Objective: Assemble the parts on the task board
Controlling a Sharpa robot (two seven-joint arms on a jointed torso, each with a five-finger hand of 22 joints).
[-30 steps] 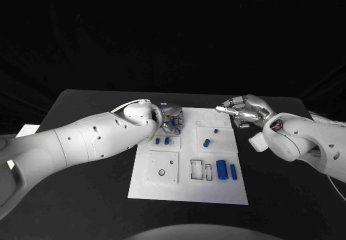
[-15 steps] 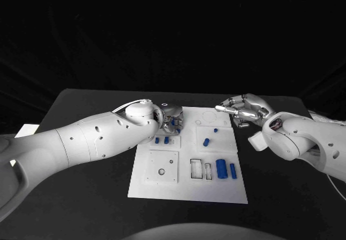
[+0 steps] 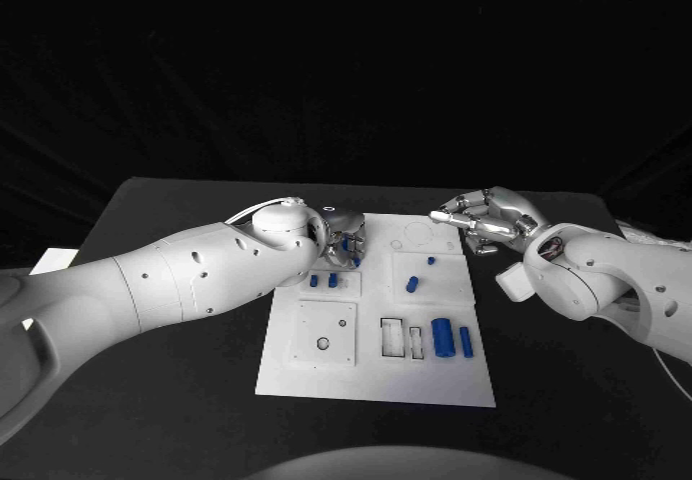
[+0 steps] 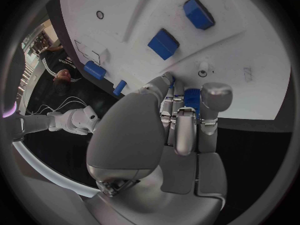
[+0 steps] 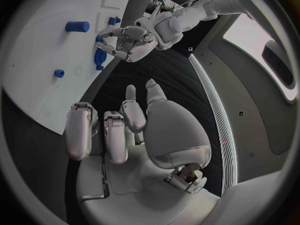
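The white task board [image 3: 378, 375] lies in the middle of the black table. My left hand [image 3: 342, 243] hovers low over the board's far left corner. In the left wrist view its fingers [image 4: 212, 97] pinch a small blue part [image 4: 192, 99] just above the board. Two small blue parts [image 3: 323, 282] stand side by side close to that hand. Two more blue parts [image 3: 413, 285] stand in the board's right middle. A thick blue cylinder [image 3: 443, 337] and a slim one [image 3: 466, 342] lie at the near right. My right hand [image 3: 488, 222] hangs beside the far right corner with nothing in it, fingers apart [image 5: 119, 125].
A square plate with a small hole [image 3: 326, 335] and two narrow rectangular slots [image 3: 394, 338] sit in the board's near half. A faint round outline [image 3: 420, 236] marks the far right of the board. Black table [image 3: 173, 380] surrounds the board.
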